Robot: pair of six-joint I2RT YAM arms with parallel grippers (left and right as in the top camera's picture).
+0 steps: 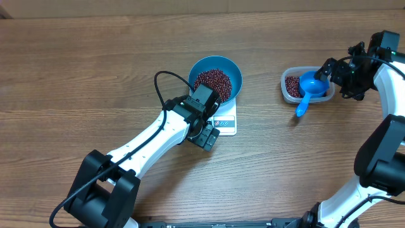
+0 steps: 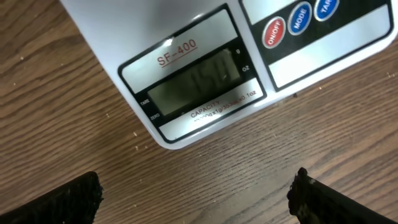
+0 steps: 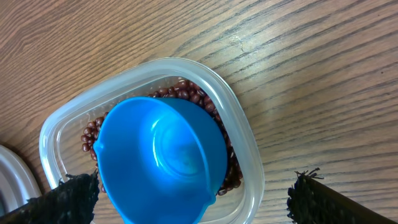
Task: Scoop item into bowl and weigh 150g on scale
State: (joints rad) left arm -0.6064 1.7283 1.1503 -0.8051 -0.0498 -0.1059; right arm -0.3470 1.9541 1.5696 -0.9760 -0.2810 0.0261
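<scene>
The blue bowl point(image 1: 234, 82) sits on the white scale point(image 1: 228, 125) and holds a heap of red-brown beans point(image 1: 212, 81). My left gripper point(image 1: 207, 134) hangs open just in front of the scale's front edge. In the left wrist view the scale point(image 2: 186, 25) shows its display panel with faint digits too dim to read, and my left gripper point(image 2: 196, 194) has only bare table between its fingers. My right gripper point(image 1: 329, 68) stands open over the blue scoop point(image 1: 310, 84). In the right wrist view the scoop point(image 3: 161, 155) lies between the spread fingers of the right gripper point(image 3: 193, 199), and nothing is gripped.
The scoop rests in a clear plastic tub point(image 1: 286, 94) with more beans point(image 1: 292, 84), its handle point(image 1: 301, 107) sticking out over the rim toward the front. The tub's rim point(image 3: 245, 155) and the beans point(image 3: 193, 93) show round the scoop.
</scene>
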